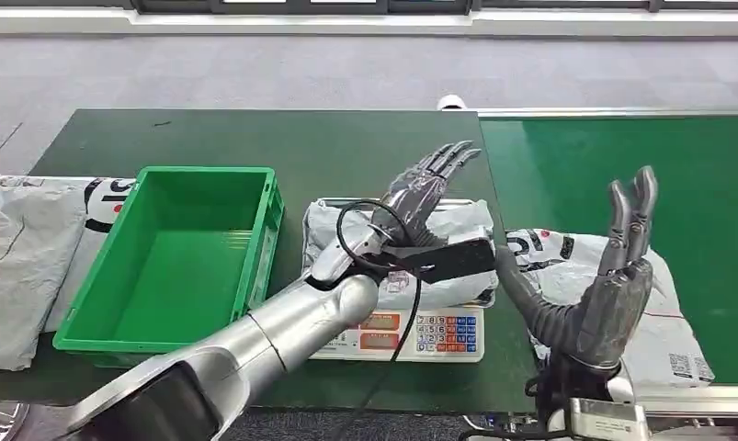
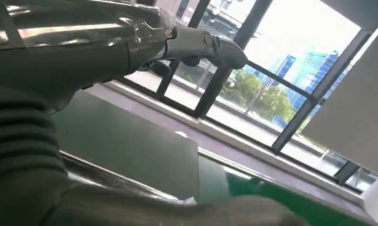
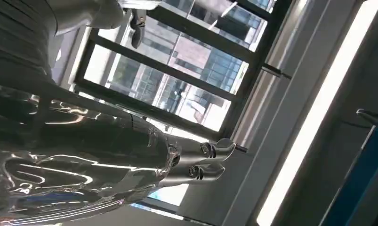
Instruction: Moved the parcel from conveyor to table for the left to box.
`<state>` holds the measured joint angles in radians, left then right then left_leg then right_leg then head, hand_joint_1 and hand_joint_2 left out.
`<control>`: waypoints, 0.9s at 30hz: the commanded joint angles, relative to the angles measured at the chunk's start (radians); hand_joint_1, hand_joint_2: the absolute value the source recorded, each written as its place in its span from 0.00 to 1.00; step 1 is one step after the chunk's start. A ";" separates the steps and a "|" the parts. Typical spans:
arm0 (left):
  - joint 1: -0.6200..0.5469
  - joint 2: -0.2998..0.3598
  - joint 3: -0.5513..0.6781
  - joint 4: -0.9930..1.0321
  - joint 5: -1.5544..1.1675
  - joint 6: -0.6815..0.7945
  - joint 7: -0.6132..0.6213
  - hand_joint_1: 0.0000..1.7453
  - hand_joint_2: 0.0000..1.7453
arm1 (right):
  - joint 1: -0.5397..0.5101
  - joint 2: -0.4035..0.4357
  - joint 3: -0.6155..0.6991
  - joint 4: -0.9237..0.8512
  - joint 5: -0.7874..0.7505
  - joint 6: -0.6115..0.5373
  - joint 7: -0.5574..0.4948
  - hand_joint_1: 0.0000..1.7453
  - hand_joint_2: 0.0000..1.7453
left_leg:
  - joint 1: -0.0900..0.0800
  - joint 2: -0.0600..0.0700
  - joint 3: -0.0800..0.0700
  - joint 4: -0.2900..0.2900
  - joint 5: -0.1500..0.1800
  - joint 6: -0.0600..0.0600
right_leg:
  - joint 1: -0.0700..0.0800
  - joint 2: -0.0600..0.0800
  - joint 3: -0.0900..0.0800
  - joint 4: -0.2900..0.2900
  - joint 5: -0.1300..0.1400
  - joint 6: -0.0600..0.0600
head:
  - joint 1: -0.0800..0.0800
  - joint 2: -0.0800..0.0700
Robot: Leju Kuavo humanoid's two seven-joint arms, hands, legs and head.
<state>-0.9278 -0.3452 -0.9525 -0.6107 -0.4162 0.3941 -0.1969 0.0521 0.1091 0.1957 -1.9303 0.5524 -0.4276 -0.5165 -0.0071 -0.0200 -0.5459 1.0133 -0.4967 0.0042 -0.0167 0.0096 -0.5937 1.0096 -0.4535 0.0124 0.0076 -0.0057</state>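
Over the scale, left hand: the left hand (image 1: 429, 188) is raised above the white parcel, fingers spread and pointing toward the far side, holding nothing; its silver arm reaches in from the near left with a black cable looped at the wrist.
Right hand: the right hand (image 1: 622, 266) stands upright near the conveyor's near edge, fingers apart and pointing up, empty.
Parcel on scale: a white parcel (image 1: 461, 225) in crinkled plastic lies on the weighing scale (image 1: 438, 335), partly hidden by the left wrist.
Scale: it sits on the dark green table (image 1: 255, 138), its keypad and display facing the near edge.
Parcel on conveyor: a second white parcel (image 1: 668, 331) with black print lies on the green conveyor (image 1: 622, 156), at its near left corner, behind the right hand.
Crate: a green crate (image 1: 255, 266) stands left of the scale, just beside it.
Far left: more white bags (image 1: 25, 266) lie on the table, touching the crate's left side.
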 commanded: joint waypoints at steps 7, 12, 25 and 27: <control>-0.045 -0.004 -0.020 0.023 0.008 -0.001 0.013 0.00 0.00 | -0.008 -0.024 0.010 0.013 -0.005 0.003 0.006 0.00 1.00 | 0.001 0.001 0.000 0.000 0.000 -0.001 | 0.001 0.000 0.000 -0.001 0.000 -0.001 | 0.000 0.000; -0.045 -0.004 -0.020 0.023 0.008 -0.001 0.013 0.00 0.00 | -0.008 -0.024 0.010 0.013 -0.005 0.003 0.006 0.00 1.00 | 0.002 0.001 0.000 -0.001 0.000 -0.001 | 0.002 0.000 0.000 -0.002 0.001 -0.001 | 0.000 0.000; -0.036 -0.004 -0.249 0.326 -0.018 -0.133 0.236 0.00 1.00 | -0.146 0.010 0.043 0.077 -0.011 0.106 0.041 0.00 1.00 | 0.000 0.006 0.002 -0.002 0.000 -0.001 | 0.000 0.005 0.001 -0.002 0.002 -0.001 | 0.000 0.000; -0.036 -0.004 -0.244 0.360 -0.021 -0.137 0.235 0.00 1.00 | -0.154 0.006 0.049 0.096 -0.029 0.110 0.028 0.00 1.00 | 0.001 0.010 0.005 -0.005 0.001 -0.002 | 0.001 0.007 0.004 -0.005 0.003 -0.002 | 0.001 0.000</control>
<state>-0.9440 -0.3441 -1.0716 -0.4973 -0.4296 0.2689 0.0267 0.0002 0.1164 0.1984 -1.9287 0.5474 -0.3399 -0.4845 -0.0074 -0.0162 -0.5445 1.0131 -0.4975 0.0038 -0.0171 0.0141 -0.5938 1.0096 -0.4534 0.0124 0.0084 -0.0057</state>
